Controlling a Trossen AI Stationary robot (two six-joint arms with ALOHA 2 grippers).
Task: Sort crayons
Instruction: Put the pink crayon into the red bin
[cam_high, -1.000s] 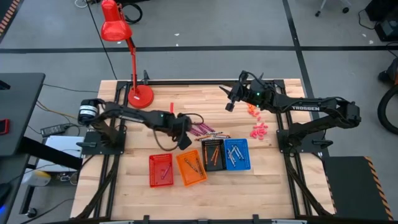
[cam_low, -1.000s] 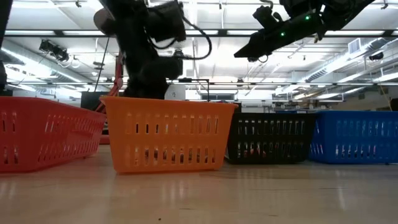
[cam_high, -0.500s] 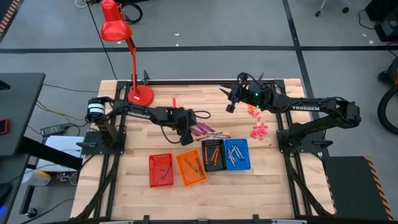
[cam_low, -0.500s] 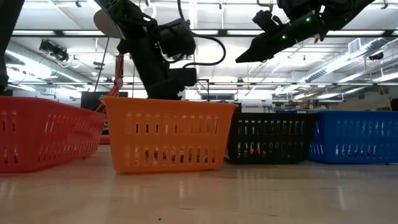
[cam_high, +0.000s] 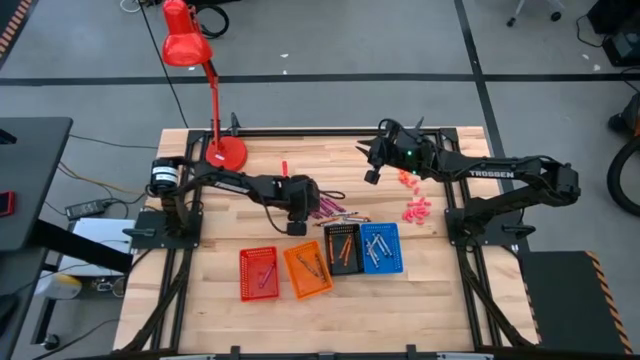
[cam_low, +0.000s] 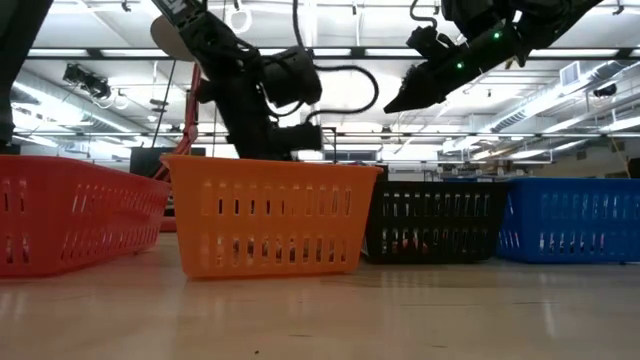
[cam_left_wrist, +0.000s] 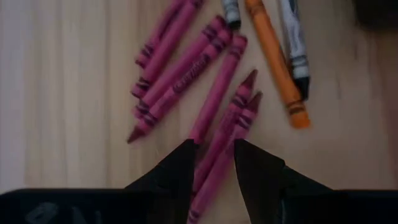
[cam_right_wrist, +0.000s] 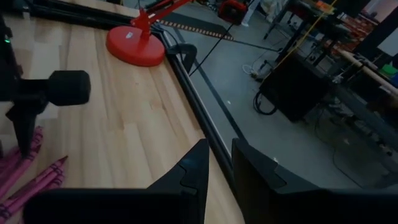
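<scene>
From above, the left end effector (cam_high: 300, 212) has moved right since a second ago and now hangs over the loose crayons (cam_high: 330, 211) on the table (cam_high: 440, 290), behind the black basket (cam_high: 342, 249). The right end effector (cam_high: 371, 174) has barely moved.

The left wrist view shows fingers (cam_left_wrist: 171, 176) slightly apart, straddling a purple crayon (cam_left_wrist: 219, 145), not squeezing it.

The right wrist view shows empty fingers (cam_right_wrist: 186, 171), slightly apart.

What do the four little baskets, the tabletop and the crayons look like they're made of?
The baskets, like the orange one, look like moulded plastic: slotted walls, uniform matte colour. The tabletop looks like pale wood, with visible plank seams and grain, probably sealed. The crayons look like wax sticks in printed paper wrappers, with bare tips showing, though the wax itself is a guess.
</scene>
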